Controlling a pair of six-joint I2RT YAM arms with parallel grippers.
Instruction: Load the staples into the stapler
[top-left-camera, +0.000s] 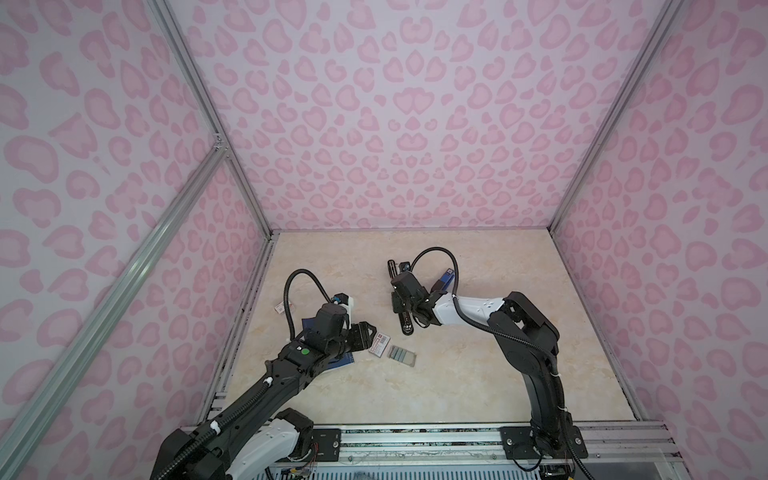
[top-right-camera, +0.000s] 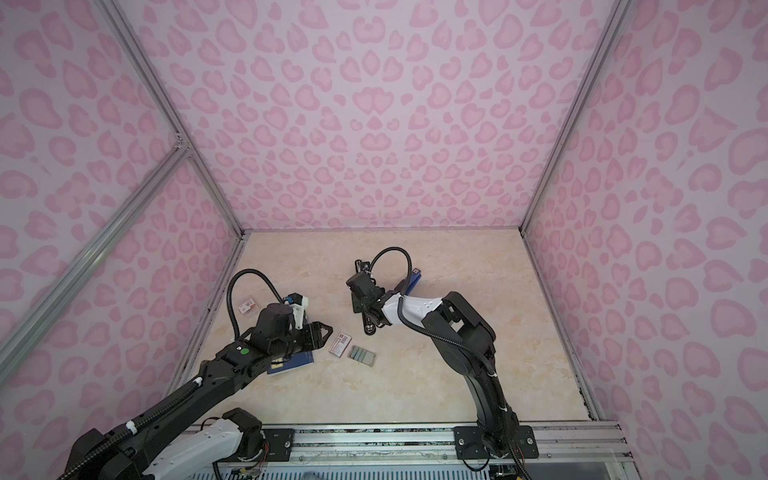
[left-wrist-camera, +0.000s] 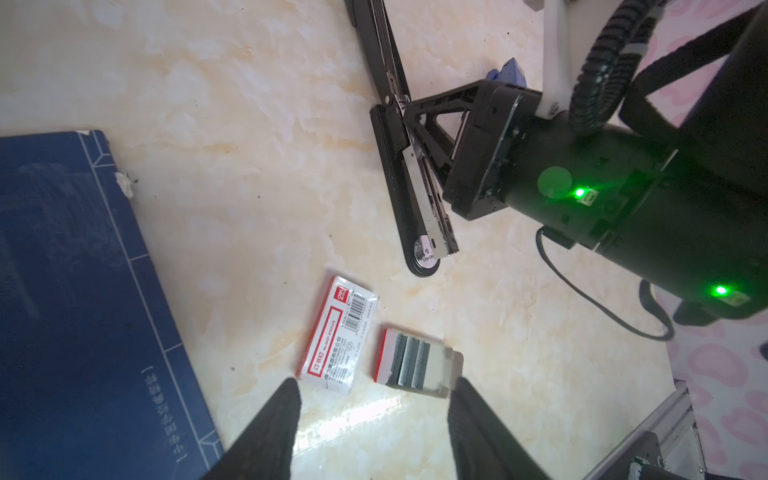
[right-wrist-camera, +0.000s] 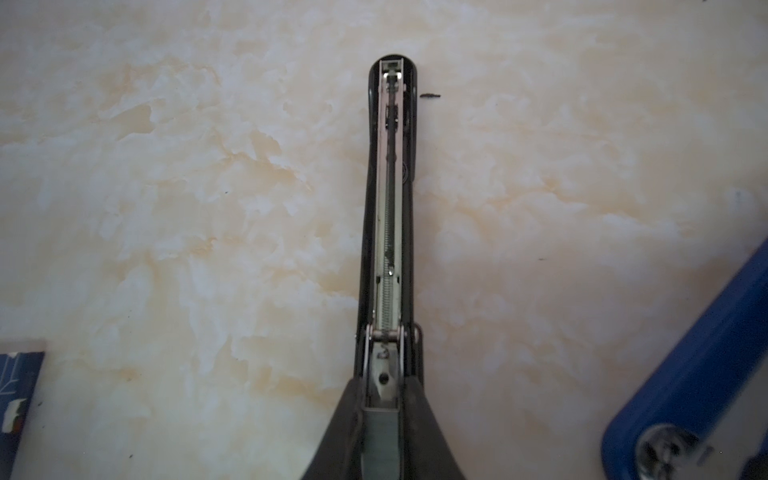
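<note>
Shows, in both top views, the black stapler (top-left-camera: 406, 327) flat on the pale marbled tabletop (top-left-camera: 457, 382), swung wide open at the hinge with the cover folded back almost in line with the base, silver magazine (right-wrist-camera: 388, 216) facing up with a thin spring and rod running down its long channel. Catches the staples (left-wrist-camera: 409, 358) near the stapler's anvil end without touching it: several silvery-grey strips packed side by side into a small flat rectangle, lying level in a shallow pale tray (left-wrist-camera: 441, 371) with a red end.
</note>
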